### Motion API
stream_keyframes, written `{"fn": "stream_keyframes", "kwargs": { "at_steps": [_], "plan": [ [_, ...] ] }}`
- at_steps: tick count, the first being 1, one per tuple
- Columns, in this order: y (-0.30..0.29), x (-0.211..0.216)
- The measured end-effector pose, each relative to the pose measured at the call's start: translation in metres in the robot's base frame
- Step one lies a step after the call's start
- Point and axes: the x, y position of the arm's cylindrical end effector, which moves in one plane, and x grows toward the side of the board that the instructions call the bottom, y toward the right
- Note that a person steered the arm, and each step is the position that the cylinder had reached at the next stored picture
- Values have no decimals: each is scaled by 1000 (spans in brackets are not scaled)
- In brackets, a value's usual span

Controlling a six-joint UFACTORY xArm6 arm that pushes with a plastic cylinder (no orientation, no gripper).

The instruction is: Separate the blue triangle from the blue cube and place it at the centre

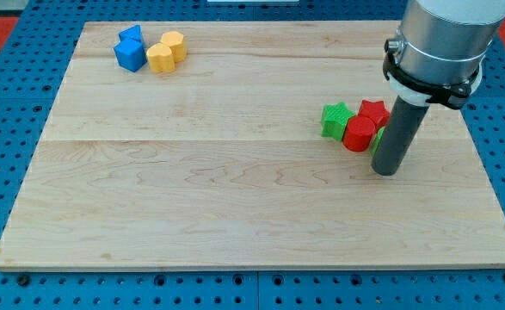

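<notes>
The blue triangle (132, 34) and the blue cube (130, 54) sit touching each other near the board's top left corner, the triangle above the cube. My tip (388, 171) rests on the board at the view's right, far from both blue blocks. It stands just right of and below a red cylinder (359, 134).
A yellow heart-shaped block (166, 52) lies just right of the blue cube. At the right, a green star (335, 119), the red cylinder and a red star (373, 112) cluster together; a green block edge (378, 139) shows behind the rod. The wooden board (235, 198) lies on a blue pegboard.
</notes>
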Motion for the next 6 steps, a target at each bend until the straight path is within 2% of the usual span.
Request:
{"fn": "stream_keyframes", "kwargs": {
  "at_steps": [6],
  "plan": [
    [-24, 4]
  ]
}}
